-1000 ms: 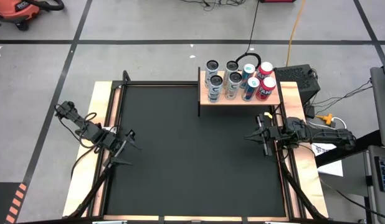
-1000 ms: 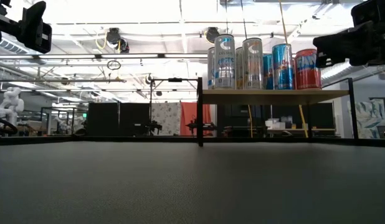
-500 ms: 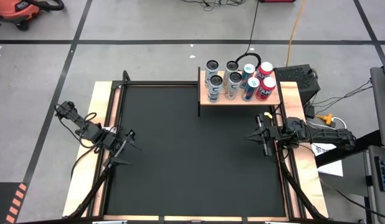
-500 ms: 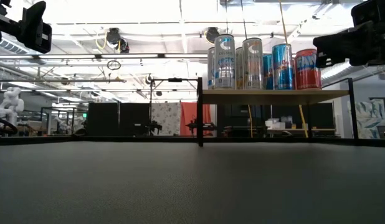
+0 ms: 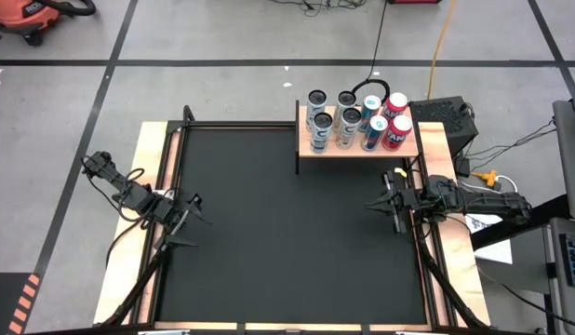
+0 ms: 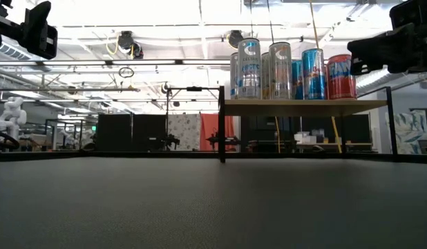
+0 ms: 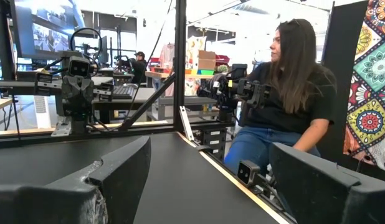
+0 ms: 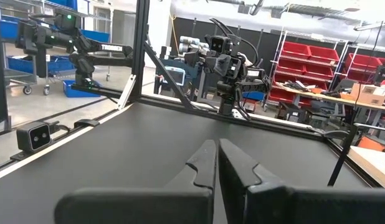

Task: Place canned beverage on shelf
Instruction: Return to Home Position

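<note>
The shelf, a small light-wood platform on dark legs, stands at the table's far right; in the low view its top is raised above the mat. Several beverage cans stand upright on it by their bases: silver ones on the left, blue and red ones on the right. My left gripper hovers open over the mat's left edge with nothing between its fingers. My right gripper hovers shut at the mat's right edge, near the shelf's front, its fingers together and holding nothing.
The black mat covers the tabletop inside a dark frame rail. A person sits beyond the table's right side in the left wrist view. Cables and a dark box lie right of the shelf.
</note>
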Controlling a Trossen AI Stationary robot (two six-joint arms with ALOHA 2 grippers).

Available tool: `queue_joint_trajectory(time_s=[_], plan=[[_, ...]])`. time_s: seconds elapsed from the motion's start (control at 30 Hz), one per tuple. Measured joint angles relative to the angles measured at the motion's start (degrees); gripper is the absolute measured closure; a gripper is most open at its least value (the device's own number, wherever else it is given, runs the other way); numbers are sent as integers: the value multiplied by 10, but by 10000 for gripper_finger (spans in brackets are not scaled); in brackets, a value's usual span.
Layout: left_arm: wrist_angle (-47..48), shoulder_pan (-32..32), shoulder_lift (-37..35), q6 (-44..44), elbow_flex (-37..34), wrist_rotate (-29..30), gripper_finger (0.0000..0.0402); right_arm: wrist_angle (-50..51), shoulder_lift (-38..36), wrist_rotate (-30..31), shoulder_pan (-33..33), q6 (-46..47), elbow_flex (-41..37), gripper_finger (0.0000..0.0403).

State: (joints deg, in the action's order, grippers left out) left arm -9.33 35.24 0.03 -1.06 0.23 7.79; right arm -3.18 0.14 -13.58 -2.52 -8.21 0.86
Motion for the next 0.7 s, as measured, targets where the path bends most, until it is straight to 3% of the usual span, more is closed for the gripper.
queue_joint_trajectory(time_s=[0.7], plan=[[0, 0, 0, 0, 0, 0, 68, 0, 1, 0, -9, 0, 0, 403]])
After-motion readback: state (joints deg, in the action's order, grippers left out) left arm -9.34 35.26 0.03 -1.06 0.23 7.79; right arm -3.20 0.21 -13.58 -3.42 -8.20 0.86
